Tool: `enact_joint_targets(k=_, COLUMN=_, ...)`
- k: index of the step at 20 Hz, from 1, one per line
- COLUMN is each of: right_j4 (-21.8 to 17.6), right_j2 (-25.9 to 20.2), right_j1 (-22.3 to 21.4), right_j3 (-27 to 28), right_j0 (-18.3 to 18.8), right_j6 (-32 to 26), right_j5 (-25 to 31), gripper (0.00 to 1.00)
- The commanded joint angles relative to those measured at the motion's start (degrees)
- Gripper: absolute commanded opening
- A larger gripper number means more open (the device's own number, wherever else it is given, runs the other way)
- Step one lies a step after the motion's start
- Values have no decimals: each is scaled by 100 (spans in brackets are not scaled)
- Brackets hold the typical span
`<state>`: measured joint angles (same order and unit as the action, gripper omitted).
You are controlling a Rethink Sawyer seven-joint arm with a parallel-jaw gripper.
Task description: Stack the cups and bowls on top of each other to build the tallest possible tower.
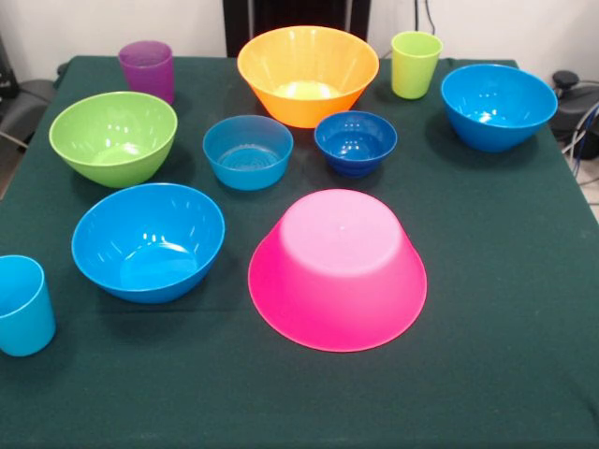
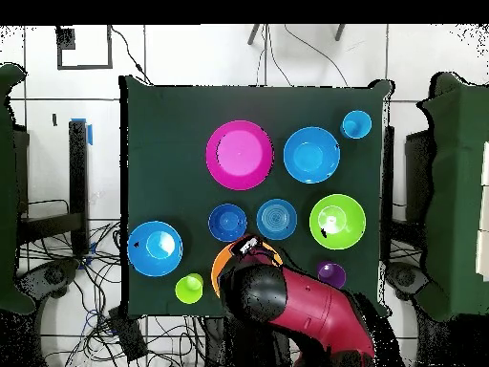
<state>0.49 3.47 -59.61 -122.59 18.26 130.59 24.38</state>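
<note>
The big pink bowl (image 1: 337, 271) (image 2: 239, 154) lies upside down near the table's middle. The big orange bowl (image 1: 307, 75) (image 2: 222, 263) stands upright at the robot's side. The small dark-blue bowl (image 1: 356, 142) (image 2: 227, 222) and the small light-blue bowl (image 1: 248, 152) (image 2: 276, 219) sit between them. The green bowl (image 1: 113, 137), two blue bowls (image 1: 148, 241) (image 1: 499, 106), the purple cup (image 1: 147, 70), the yellow-green cup (image 1: 416, 64) and the light-blue cup (image 1: 21, 305) each stand alone. The gripper (image 2: 250, 246) shows only in the overhead view, above the orange bowl, drawn back.
The dark green cloth (image 1: 505, 309) covers the table. The red arm (image 2: 287, 306) hides most of the orange bowl in the overhead view. Cables and chairs lie around the table (image 2: 143, 115).
</note>
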Motion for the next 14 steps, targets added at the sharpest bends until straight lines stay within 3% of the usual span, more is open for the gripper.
enact_joint_targets(k=1, right_j4=-442, right_j2=-673, right_j1=689, right_j3=-267, right_j0=113, right_j6=-190, right_j5=-551, gripper=0)
enact_joint_targets(k=14, right_j4=-732, right_j2=-814, right_j1=1200, right_j3=-43, right_j0=273, right_j6=-150, right_j5=-963, gripper=0)
